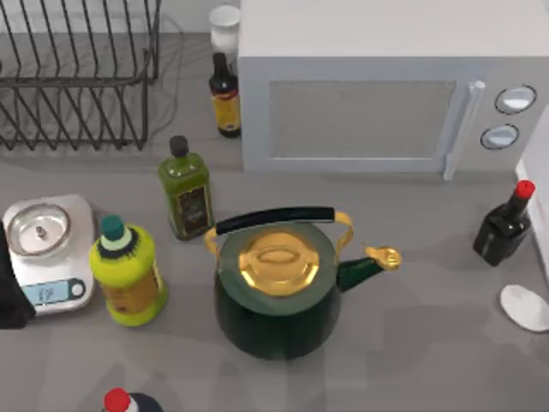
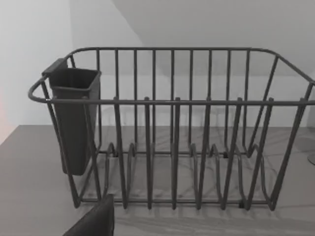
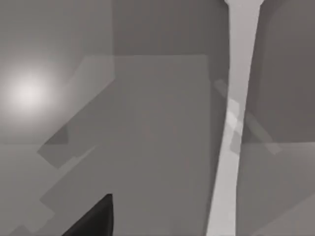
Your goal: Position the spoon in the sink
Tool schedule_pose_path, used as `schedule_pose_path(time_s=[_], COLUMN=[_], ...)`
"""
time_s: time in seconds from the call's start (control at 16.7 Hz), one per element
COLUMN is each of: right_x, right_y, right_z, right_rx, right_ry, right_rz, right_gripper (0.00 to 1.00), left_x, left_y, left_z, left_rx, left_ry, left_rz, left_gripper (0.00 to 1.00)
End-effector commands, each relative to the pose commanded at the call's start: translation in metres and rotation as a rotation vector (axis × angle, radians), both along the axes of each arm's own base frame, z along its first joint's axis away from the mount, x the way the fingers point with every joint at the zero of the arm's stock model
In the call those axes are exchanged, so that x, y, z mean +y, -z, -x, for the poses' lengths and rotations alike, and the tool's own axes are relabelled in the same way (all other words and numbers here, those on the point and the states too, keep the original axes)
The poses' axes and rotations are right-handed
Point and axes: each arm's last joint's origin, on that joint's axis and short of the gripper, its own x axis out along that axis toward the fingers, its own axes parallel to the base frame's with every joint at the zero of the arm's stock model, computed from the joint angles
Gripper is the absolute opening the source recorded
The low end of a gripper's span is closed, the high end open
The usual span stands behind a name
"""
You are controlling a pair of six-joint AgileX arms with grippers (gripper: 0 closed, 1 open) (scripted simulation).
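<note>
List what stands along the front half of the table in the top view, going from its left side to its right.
Kitchen scale → yellow bottle with the teal cap → green bottle with the black cap → dark green kettle with the gold lid → small dark red-capped bottle → spoon at the right edge.

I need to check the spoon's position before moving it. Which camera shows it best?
The top view: the spoon's pale oval bowl lies at the table's right edge, below the red-capped bottle. The right wrist view shows a long pale strip, possibly its handle. The left wrist view faces the dish rack.
</note>
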Motion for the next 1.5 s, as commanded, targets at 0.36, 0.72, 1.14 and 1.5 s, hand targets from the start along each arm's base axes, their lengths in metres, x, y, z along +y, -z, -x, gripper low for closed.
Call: schedule_pose_path(time_s=[0.36, 0.72, 1.14, 1.5], right_x=[0.000, 0.000, 0.000, 0.000], right_y=[0.049, 0.051, 0.051, 0.051], right_z=[0.006, 0.006, 0.006, 0.006], right_rx=[0.005, 0.006, 0.006, 0.006], right_ry=[-0.001, -0.001, -0.001, -0.001], right_rz=[0.000, 0.000, 0.000, 0.000], right_gripper=[1.00, 0.85, 0.32, 0.00], left_x=[0.000, 0.000, 0.000, 0.000], left_y=[0.000, 0.000, 0.000, 0.000], left_z=[0.000, 0.000, 0.000, 0.000], left_rx=[0.000, 0.000, 0.000, 0.000], left_ry=[0.000, 0.000, 0.000, 0.000], left_rz=[0.000, 0.000, 0.000, 0.000], left_gripper=[1.00, 1.00, 1.00, 1.00])
